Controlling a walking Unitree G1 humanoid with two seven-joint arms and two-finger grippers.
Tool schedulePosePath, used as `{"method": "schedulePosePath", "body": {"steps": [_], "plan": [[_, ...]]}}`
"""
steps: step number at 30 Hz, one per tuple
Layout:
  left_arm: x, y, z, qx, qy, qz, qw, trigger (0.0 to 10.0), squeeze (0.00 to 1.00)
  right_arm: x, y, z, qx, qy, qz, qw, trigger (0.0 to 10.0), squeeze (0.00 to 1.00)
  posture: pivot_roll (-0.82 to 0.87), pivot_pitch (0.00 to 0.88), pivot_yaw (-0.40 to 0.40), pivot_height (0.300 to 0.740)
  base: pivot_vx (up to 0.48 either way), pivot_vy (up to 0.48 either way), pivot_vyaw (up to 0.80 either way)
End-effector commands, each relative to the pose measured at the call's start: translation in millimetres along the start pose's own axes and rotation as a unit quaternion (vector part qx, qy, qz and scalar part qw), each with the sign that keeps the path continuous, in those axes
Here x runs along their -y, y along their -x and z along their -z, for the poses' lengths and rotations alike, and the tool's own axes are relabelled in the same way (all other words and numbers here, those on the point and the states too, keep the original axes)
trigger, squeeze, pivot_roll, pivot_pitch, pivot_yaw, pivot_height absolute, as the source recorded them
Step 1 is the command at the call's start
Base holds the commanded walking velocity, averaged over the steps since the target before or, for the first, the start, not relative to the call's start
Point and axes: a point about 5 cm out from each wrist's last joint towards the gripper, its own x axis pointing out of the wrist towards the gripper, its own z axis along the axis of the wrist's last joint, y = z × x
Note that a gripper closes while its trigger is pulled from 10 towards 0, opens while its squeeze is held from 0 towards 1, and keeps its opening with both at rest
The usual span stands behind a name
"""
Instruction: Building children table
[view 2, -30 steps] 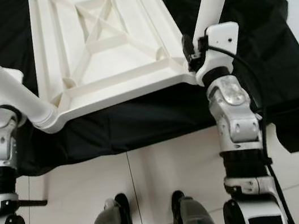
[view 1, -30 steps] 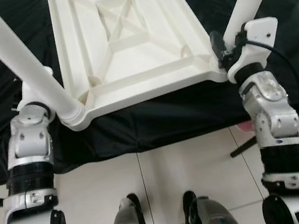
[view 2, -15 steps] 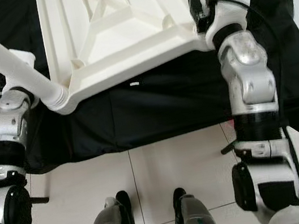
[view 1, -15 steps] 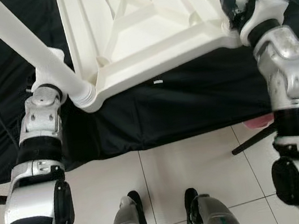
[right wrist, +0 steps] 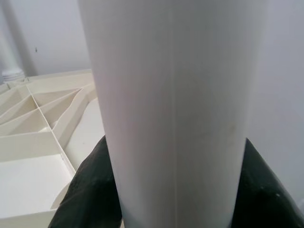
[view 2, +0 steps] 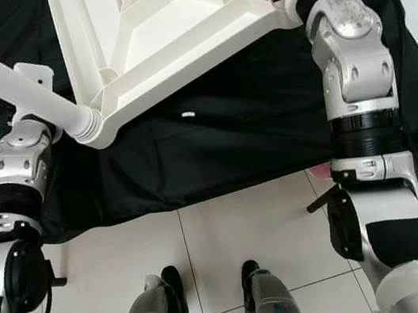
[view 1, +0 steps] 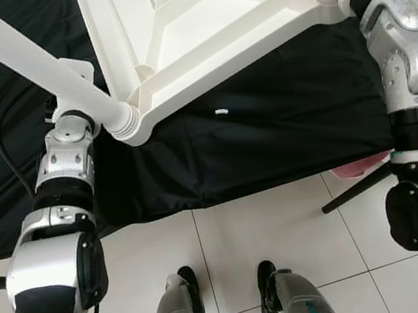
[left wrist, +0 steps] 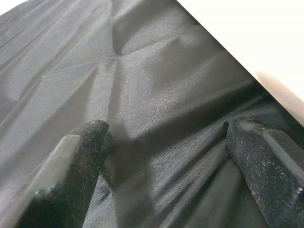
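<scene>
A big white table leg (right wrist: pixel 175 109) is standing between two black fingers (right wrist: pixel 88 190); the ribbed white tabletop (right wrist: pixel 33 142) is lying at the lower left.

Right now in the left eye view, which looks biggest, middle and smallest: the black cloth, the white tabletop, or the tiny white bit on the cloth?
1. black cloth, covering about a third of the picture
2. white tabletop, upside down on the cloth
3. tiny white bit, by far the smallest
</scene>
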Motion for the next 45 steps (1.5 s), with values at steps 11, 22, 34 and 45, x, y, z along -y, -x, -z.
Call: {"method": "schedulePosePath", "body": {"steps": [11,22,34,45], "plan": [[80.0,5.6,41.6,-0.075,0.008,0.109,0.991,10.0,0.00,-45.4,-16.3,-113.7,0.243,-0.083,-0.135,0.957,10.0,0.00,-0.27,0.185,-0.025,0.740,0.000,0.000,0.00],[107.2,12.7,53.0,-0.087,0.018,0.138,0.986,10.0,0.00,-83.9,-30.3,-142.1,0.270,-0.058,-0.226,0.934,10.0,0.00,-0.28,0.165,-0.034,0.740,0.000,0.000,0.00],[133.6,20.8,59.3,-0.097,0.023,0.175,0.980,10.0,0.00,-121.3,-38.6,-161.1,0.283,-0.046,-0.293,0.912,10.0,0.00,-0.28,0.149,-0.024,0.740,0.000,0.000,0.00],[156.9,29.0,61.8,-0.099,0.034,0.210,0.972,10.0,0.00,-155.4,-45.4,-175.1,0.291,-0.037,-0.333,0.896,10.0,0.00,-0.28,0.133,-0.025,0.740,0.000,0.000,0.00]]}}
